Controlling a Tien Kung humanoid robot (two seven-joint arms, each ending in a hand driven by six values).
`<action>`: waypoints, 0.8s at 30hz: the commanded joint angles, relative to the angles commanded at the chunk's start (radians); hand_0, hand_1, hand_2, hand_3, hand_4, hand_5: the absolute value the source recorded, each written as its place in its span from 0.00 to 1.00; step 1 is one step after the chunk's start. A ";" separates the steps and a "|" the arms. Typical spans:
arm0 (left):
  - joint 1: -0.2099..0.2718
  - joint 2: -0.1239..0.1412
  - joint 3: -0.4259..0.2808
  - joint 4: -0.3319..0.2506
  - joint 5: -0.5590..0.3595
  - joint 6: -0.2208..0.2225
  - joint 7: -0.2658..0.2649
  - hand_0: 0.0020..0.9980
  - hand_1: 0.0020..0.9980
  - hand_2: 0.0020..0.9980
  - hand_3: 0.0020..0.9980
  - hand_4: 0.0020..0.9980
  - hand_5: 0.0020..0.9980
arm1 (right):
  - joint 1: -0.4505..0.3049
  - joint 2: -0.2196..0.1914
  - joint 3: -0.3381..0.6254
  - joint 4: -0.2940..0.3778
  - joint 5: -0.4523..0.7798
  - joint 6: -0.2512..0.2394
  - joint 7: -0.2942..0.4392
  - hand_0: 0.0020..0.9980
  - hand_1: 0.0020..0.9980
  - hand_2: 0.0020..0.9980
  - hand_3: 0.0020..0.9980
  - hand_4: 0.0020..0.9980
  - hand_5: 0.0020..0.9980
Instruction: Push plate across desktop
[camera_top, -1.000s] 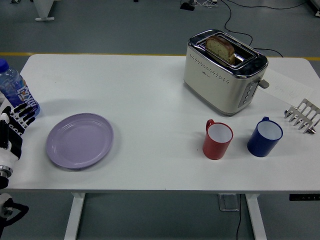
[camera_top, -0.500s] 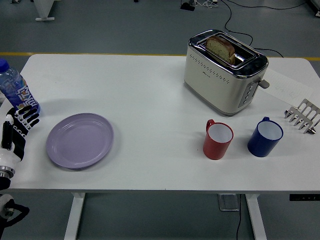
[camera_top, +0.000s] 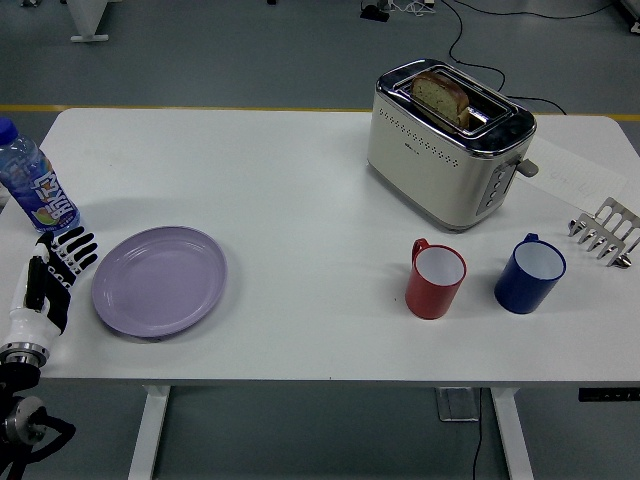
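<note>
Now the white table (camera_top: 300, 180) carries everything much as it did a second ago: the toaster (camera_top: 448, 145) with a slice of bread (camera_top: 440, 95) standing in its slot toward the far right, the lilac plate (camera_top: 160, 281) near the front left, the blue mug (camera_top: 530, 273) and the red mug (camera_top: 435, 279) side by side toward the front right, the water bottle (camera_top: 30, 183) at the far left edge, and a small metal toast rack (camera_top: 605, 232) at the right edge. None of these has shifted. What has changed is the left hand (camera_top: 55, 275): a second ago it sat at the picture's left edge in front of the bottle, and it has since slid rightward across the tabletop, so that its fingers (camera_top: 75, 247), extended and slightly spread with nothing in them, now lie just beside the plate's left rim, close but seemingly not yet touching. That reads as the approach nearly finished; the push itself has not begun, since the plate sits where it was. The right arm is out of view.
</note>
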 joint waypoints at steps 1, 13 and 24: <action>0.000 -0.002 0.001 0.004 0.000 -0.001 0.000 0.76 0.76 0.71 0.66 0.52 1.00 | 0.000 0.000 0.000 0.000 0.000 -0.001 0.000 0.60 0.56 0.67 0.62 0.39 0.52; -0.005 -0.032 0.014 0.008 0.001 -0.004 -0.004 0.76 0.76 0.71 0.66 0.52 1.00 | 0.005 0.002 0.006 0.001 -0.018 -0.002 -0.006 0.60 0.56 0.67 0.62 0.39 0.52; -0.022 -0.075 0.023 0.010 0.003 -0.002 -0.008 0.77 0.76 0.71 0.65 0.52 1.00 | 0.010 0.002 0.009 0.003 -0.031 -0.003 -0.010 0.60 0.56 0.67 0.62 0.39 0.52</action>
